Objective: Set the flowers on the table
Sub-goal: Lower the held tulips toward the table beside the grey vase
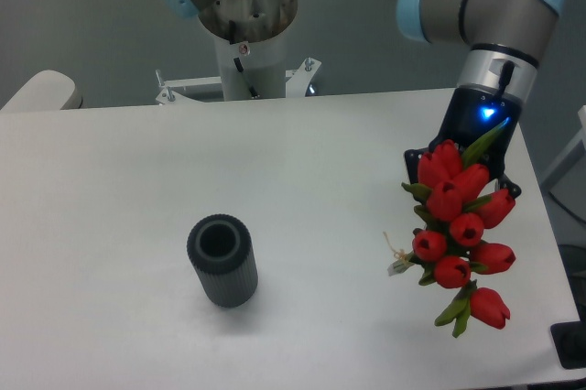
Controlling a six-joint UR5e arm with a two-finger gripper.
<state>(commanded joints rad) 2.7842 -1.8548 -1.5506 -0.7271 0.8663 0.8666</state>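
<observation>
The flowers, a bunch of red tulips with green leaves, hang in my gripper over the right side of the white table. The blooms point down and toward the camera and hide the stems. A bit of string with a small tag shows at the bunch's left. The black fingers are closed around the bunch's upper part, and the fingertips are mostly hidden behind the blooms. I cannot tell whether the lowest bloom touches the tabletop.
A dark grey ribbed cylinder vase stands upright and empty at the front left of centre. The robot's white base is at the table's far edge. The table's right edge runs close beside the flowers. A black object sits at the front right corner.
</observation>
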